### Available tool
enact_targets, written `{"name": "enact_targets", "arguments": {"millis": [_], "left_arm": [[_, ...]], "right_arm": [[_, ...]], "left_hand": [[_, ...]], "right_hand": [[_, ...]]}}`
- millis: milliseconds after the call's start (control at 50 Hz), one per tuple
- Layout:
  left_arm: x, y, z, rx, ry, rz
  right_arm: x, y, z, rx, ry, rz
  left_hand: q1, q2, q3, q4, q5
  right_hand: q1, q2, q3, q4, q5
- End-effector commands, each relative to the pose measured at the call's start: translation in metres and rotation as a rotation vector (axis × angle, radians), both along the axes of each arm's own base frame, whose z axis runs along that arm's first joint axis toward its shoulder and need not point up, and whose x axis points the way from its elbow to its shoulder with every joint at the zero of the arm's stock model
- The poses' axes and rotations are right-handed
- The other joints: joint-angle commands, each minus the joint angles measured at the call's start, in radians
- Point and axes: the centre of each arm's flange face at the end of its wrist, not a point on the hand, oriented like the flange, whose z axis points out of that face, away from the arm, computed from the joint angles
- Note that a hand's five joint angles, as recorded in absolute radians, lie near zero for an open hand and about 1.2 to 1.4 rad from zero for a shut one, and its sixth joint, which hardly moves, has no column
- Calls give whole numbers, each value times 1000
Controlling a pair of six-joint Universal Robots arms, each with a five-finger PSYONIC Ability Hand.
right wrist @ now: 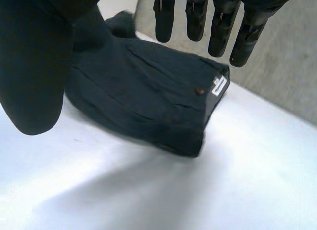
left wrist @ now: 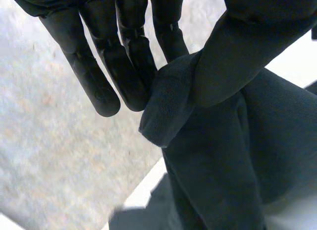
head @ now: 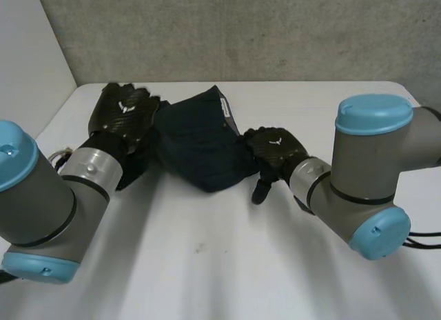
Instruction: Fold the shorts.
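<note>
- My left hand [left wrist: 124,66] pinches a fold at the left edge of the shorts [left wrist: 213,160], with the cloth caught between thumb and straight fingers.
- My right hand [right wrist: 220,27] is spread and holds nothing, hanging just beside the shorts' right edge.
- The shorts hang from my left hand over the far middle of the white table [head: 207,265], between my hands.
- To fold well, I judge I should hold the pinch firm and carry that edge across in one level sweep. The right hand can steady the other side so the cloth doesn't swing.
- The left wrist view shows the pinch itself; in the head view the back of that hand covers it.
- The right wrist view adds a button [right wrist: 199,90] and a white label [right wrist: 218,85].
</note>
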Motion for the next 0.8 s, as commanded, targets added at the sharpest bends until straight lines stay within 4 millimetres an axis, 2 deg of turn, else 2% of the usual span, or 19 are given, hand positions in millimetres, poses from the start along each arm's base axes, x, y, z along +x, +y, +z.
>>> {"name": "enact_targets", "arguments": {"millis": [20,80,200,380,420,440,460,500,580,600,640,660,680,720,740,800], "left_arm": [[-9,16,50,-130,26,-34],[-9,22,66,-153,45,-40],[-13,34,80,-173,66,-53],[-16,49,101,-219,111,-54],[-15,51,105,-227,118,-54],[-13,53,109,-237,123,-53],[-12,53,111,-243,127,-52],[-11,53,112,-246,128,-49],[-6,47,110,-243,121,-26],[-2,42,108,-239,113,-7],[5,35,105,-232,102,22],[11,28,101,-218,88,49],[14,26,98,-209,80,59],[22,21,94,-190,69,84],[27,19,90,-173,58,99],[34,19,79,-128,30,115]], "right_arm": [[0,4,0,156,-203,-82],[3,5,-4,167,-237,-105],[15,3,-12,89,-267,-156],[29,-25,-37,35,-285,-222],[30,-27,-39,34,-282,-225],[32,-28,-38,34,-292,-217],[32,-27,-38,33,-294,-212],[30,-29,-34,25,-299,-211],[24,-29,-5,-35,-301,-173],[19,-27,20,-106,-294,-139],[11,-25,55,-215,-273,-101],[0,-24,81,-308,-232,-84],[-7,-24,93,-352,-192,-80],[-22,-22,108,-412,-87,-71],[-33,-17,121,-467,32,-61],[-50,-8,138,-518,250,-40]], "left_hand": [[248,202,201,200,256],[248,202,201,200,256],[248,202,201,200,256],[248,202,201,200,256],[248,202,201,200,256],[248,202,201,200,256],[248,202,201,200,256],[248,202,201,200,256],[248,202,201,200,256],[248,202,201,200,256],[248,202,201,200,256],[248,202,201,200,256],[248,202,201,200,256],[248,202,201,200,256],[248,202,201,200,256],[248,202,201,200,256]], "right_hand": [[-33,-48,-40,-64,-74],[-33,-48,-40,-64,-74],[-33,-48,-40,-64,-74],[-24,-38,-30,-54,-64],[211,196,204,180,170],[744,729,737,713,703],[1130,1115,1123,1100,1089],[1189,1174,1182,1158,1148],[1189,1174,1182,1158,1148],[1189,1174,1182,1158,1148],[1189,1174,1182,1158,1148],[1189,1174,1182,1158,1148],[1189,1174,1182,1158,1148],[1189,1174,1182,1158,1148],[1189,1174,1182,1158,1148],[1189,1174,1182,1158,1148]]}}
